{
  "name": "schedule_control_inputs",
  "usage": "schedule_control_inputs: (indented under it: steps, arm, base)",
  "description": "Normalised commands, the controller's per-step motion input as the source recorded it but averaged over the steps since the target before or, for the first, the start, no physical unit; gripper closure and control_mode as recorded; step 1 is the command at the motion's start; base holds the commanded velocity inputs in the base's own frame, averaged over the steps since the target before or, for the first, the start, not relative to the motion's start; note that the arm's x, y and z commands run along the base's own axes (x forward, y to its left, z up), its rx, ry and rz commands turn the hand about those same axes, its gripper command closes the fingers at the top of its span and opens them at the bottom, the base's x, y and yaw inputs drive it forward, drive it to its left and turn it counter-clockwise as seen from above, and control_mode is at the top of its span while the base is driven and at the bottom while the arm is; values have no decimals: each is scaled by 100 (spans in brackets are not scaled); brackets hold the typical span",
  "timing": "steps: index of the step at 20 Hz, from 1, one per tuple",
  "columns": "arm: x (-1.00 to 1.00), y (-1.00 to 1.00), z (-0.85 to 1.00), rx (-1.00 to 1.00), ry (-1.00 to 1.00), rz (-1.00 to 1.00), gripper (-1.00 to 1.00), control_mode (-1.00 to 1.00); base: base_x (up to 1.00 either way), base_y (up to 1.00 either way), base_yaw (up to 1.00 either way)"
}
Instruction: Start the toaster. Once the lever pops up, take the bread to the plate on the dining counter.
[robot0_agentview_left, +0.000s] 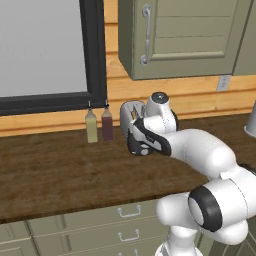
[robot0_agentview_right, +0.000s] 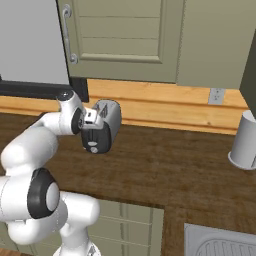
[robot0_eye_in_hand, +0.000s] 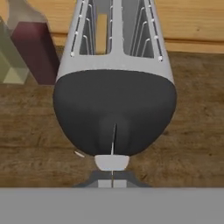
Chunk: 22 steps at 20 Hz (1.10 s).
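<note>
The toaster (robot0_eye_in_hand: 114, 65) runs lengthwise away from the closed fingers (robot0_eye_in_hand: 112, 181), black lever (robot0_eye_in_hand: 112, 162) end facing them.

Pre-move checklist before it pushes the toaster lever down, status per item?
1. Gripper shut for pushing: ok, jaws together.
2. Gripper lined up on the lever: ok, the tab sits just ahead of the fingertips in the hand view.
3. Contact with the lever: cannot tell, too close to separate.
4. Bread loaded in the toaster: ok, a slice stands in the left slot.
5. The two bottles out of the way: ok, they stand apart to the toaster's left.
6. Lever already down: cannot tell from these angles.
</note>
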Motion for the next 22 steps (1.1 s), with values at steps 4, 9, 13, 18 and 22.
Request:
schedule_control_inputs:
  steps: [4,9,13,18,22]
  arm:
    - [0,0,35,0,-20,-4,100,-100]
    - [0,6,47,0,-12,-1,100,-100]
    - [0,9,49,0,-2,0,100,-100]
    - [0,15,19,-1,-6,0,100,-100]
    - [2,23,0,-5,-7,0,-100,-100]
  base:
    - [0,0,0]
    - [0,0,0]
    - [0,0,0]
    - [0,0,0]
    - [0,0,0]
